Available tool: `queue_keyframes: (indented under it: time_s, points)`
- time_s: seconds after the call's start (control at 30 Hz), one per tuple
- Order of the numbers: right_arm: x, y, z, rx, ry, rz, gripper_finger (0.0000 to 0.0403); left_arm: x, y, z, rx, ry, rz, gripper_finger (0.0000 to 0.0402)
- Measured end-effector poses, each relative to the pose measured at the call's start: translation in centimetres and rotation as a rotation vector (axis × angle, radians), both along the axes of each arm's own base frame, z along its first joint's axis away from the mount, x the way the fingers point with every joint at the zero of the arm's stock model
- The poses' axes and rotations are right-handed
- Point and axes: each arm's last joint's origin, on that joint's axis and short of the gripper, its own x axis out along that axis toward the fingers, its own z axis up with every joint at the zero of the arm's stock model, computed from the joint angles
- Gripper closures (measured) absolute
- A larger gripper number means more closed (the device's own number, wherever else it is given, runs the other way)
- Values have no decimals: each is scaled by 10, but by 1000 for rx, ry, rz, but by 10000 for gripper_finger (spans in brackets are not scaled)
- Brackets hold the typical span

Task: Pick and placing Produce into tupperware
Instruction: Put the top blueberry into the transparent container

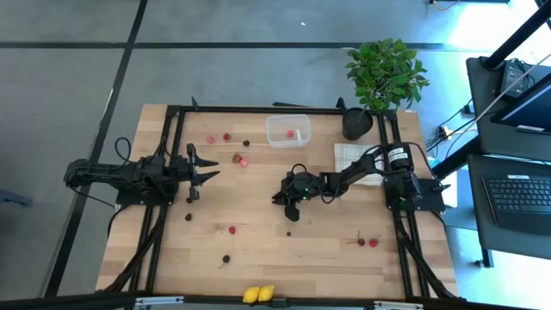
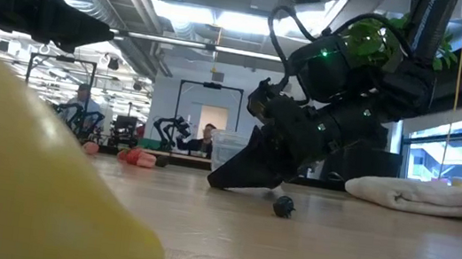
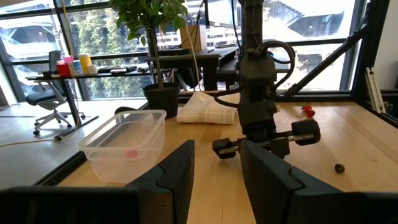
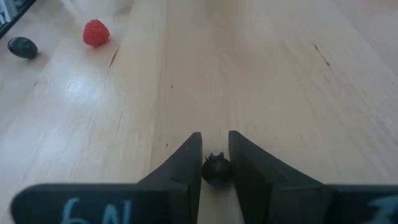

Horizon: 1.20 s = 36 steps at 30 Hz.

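1. Dark berry sits pinched between the right gripper fingers, low on the wooden table near its middle.
2. Clear tupperware sits near the table's far edge, one red piece inside.
3. Left gripper hovers toward the left edge, jaws partly open, holding nothing.
4. Other berries lie scattered; yellow pieces at near edge.

We see open table in front of the tupperware; the plant pot and cloth crowd its right side.
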Motion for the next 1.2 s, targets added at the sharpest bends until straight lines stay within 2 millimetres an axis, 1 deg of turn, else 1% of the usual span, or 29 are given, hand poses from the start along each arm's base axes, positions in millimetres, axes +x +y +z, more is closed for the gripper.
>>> queue_keyframes:
  time_s: [0.2,0.27,0.43,0.57,0.73,0.87,1.03,1.2]
  points:
    - [1,0,2,10,-60,-7,322,0,0,0,-1,0,0,278]
    - [2,0,7,5,-90,4,322,0,0,0,-1,0,0,278]
    - [-1,2,18,2,-43,35,322,0,0,0,-1,0,0,278]
    - [-6,2,31,-6,-4,49,322,0,0,0,0,1,0,278]
    - [-4,1,54,-53,-89,74,322,0,0,0,1,1,0,278]
    - [-5,1,56,-72,-95,81,322,0,0,0,1,1,0,278]
    - [-4,1,57,-53,-98,63,322,0,0,0,0,1,0,278]
    - [-1,-1,63,-45,-167,27,322,0,0,0,0,1,0,278]
